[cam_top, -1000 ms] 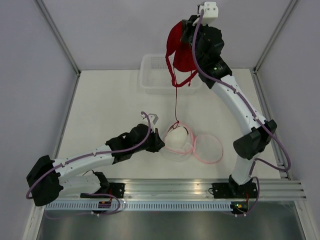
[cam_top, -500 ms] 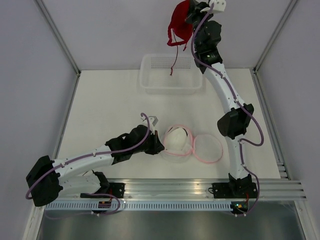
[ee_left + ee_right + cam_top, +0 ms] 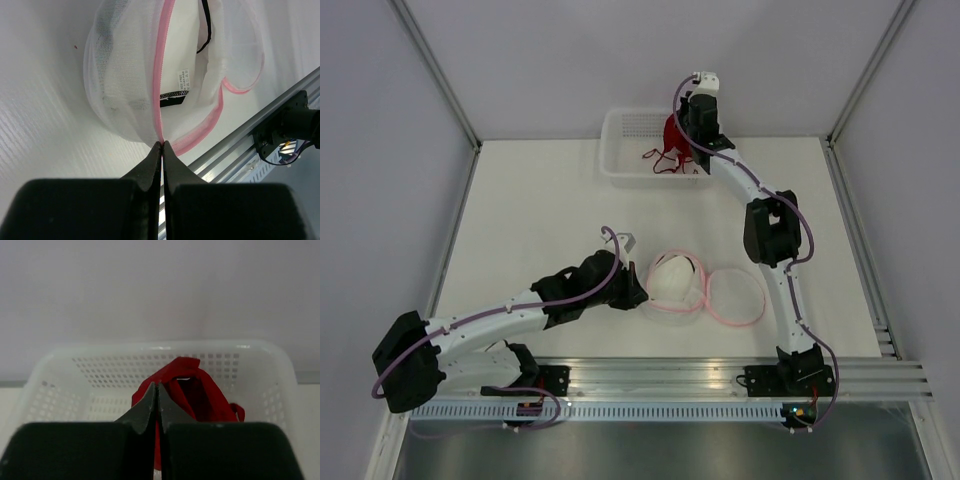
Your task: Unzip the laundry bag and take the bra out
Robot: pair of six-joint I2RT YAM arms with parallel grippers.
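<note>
- The desk point(image 3: 520, 220) looks smooth. The light laundry bag point(image 3: 672, 280) lies unzipped at centre frame with its flap point(image 3: 735, 297) spread to the right, and it could skid if the left jaws tug or twist; they are pinched shut on its pink trim point(image 3: 159, 75).
- The basket point(image 3: 620, 172) at upper centre looks light too, so the right arm point(image 3: 770, 230) leaning over it could knock it askew.
- The bra point(image 3: 670, 140) hangs into the basket, pinched in the closed right jaws. If they lift before letting go, it gets dragged out.
- A strap point(image 3: 650, 155) trails toward the basket's front wall and may snag on the rim.
</note>
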